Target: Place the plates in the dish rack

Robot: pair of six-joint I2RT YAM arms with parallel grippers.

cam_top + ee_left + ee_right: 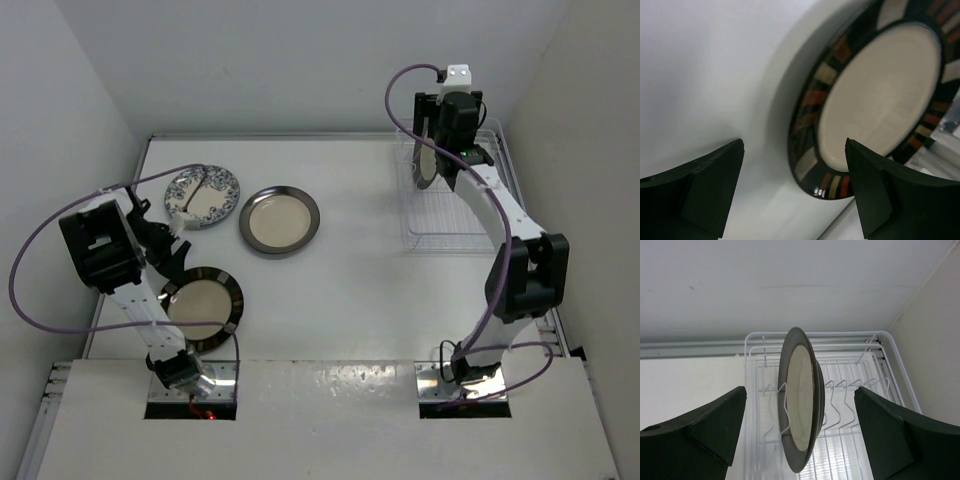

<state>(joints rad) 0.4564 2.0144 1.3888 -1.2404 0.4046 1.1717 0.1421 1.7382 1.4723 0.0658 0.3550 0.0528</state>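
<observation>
Right gripper [800, 397] gapes clear of grey-rimmed plate [804, 385] standing on edge in dish rack [760, 340]; left gripper [795, 160] gapes over flat-lying striped-rim plate [880, 95]; likely stiff, slick, breakable; pinch the rim.

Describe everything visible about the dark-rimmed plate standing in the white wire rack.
Round, glossy, ceramic-looking plate, cream centre, dark grey rim. It stands on edge, nearly upright, slotted between bent wires of the white wire rack. Only the wires touch it; the open right gripper straddles it without contact.
</observation>
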